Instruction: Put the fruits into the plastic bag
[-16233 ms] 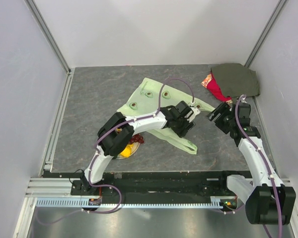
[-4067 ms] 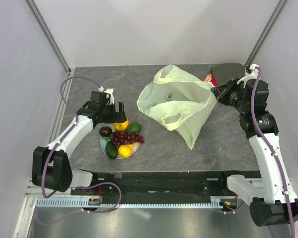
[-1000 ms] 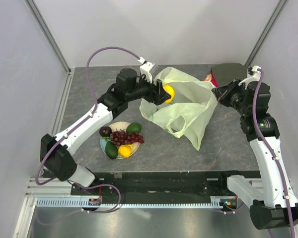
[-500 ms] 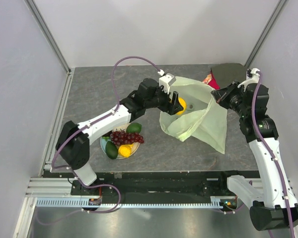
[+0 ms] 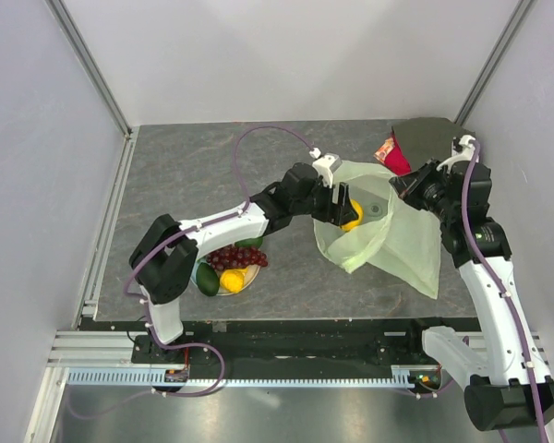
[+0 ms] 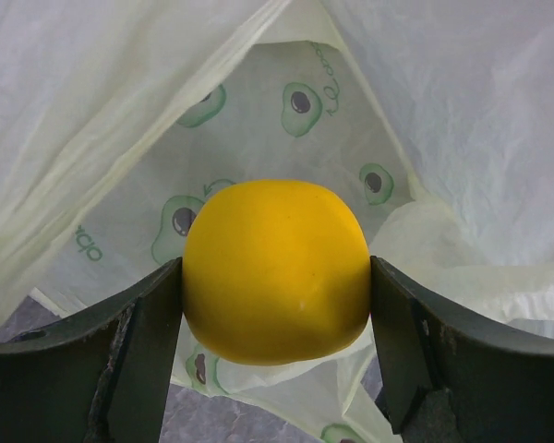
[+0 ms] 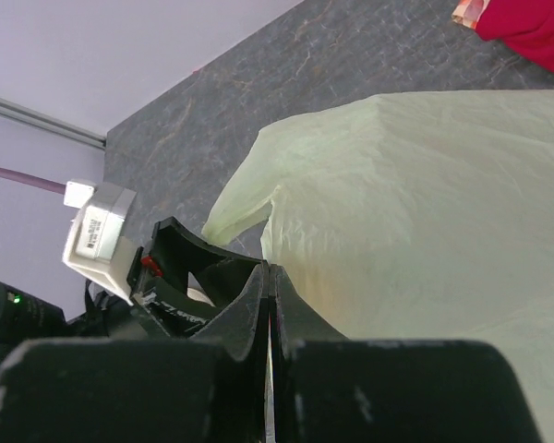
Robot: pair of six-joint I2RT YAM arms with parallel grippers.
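Note:
The pale green plastic bag (image 5: 397, 235) hangs open toward the left, its rim pinched in my shut right gripper (image 5: 399, 185). My left gripper (image 5: 349, 214) reaches into the bag's mouth, shut on the orange (image 5: 353, 216). In the left wrist view the orange (image 6: 275, 269) fills the gap between both fingers (image 6: 148, 341), with the avocado-printed bag (image 6: 212, 111) all around it. In the right wrist view the jaws (image 7: 270, 277) are pressed together at the bag's (image 7: 425, 203) edge. Grapes (image 5: 233, 256), a lemon (image 5: 231, 280) and a green avocado (image 5: 207, 278) lie on the plate (image 5: 250, 282).
A dark green cloth (image 5: 434, 138) with a red part (image 5: 394, 155) lies at the back right corner, close behind the right gripper. The left arm stretches across the plate, and its elbow covers the plate's left side. Pale walls enclose the table on three sides.
The left arm has carried the orange to the right and down, deeper into the bag's mouth. The bag has swung right and lower with it. The right gripper keeps its hold.

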